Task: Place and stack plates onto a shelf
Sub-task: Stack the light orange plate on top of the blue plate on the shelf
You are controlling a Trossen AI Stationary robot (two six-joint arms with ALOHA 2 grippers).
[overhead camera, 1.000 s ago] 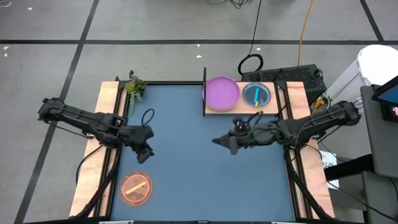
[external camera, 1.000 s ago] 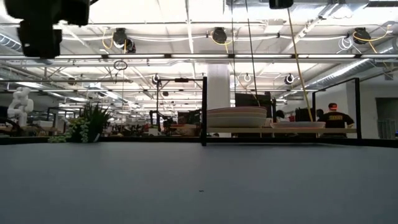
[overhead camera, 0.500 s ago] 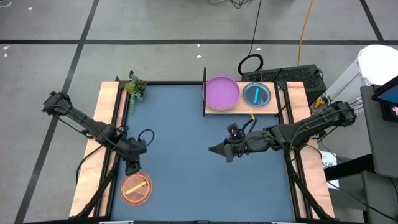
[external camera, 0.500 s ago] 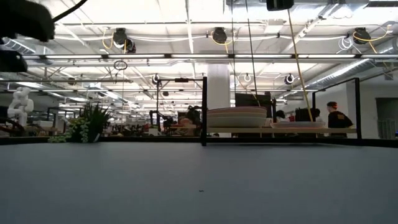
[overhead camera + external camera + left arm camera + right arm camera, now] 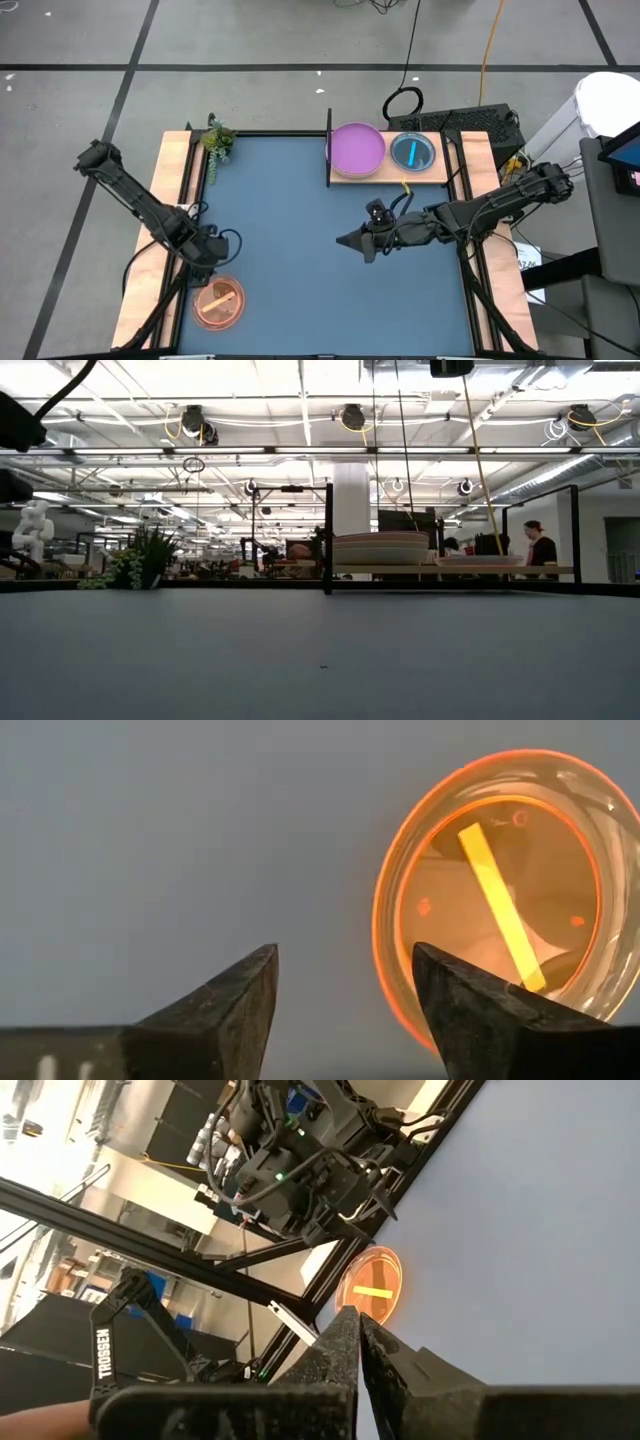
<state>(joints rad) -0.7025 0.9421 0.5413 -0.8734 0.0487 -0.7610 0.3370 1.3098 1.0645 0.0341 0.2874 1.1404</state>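
- Left gripper (image 5: 208, 270) now hangs just above the orange dish (image 5: 219, 303), near the table's front left corner; a second ago it was farther toward the table's middle, so it has swung over and dropped toward the dish.
- Fingers (image 5: 225, 1010) stand open and hold nothing; in the left wrist view the near rim of the orange dish (image 5: 505, 885) already shows between the two fingertips, close to the right one.
- Right gripper (image 5: 352, 240) waits over the middle of the blue mat (image 5: 300, 200), fingers pressed together and empty, moved slightly toward the front from where it was.
- Shelf (image 5: 395, 172) already carries the purple plate (image 5: 356, 148) on its stack and the cyan dish (image 5: 412, 151) beside it.
- Judgement: the orange dish looks like the last piece left to move, and a grasp on its rim comes next.
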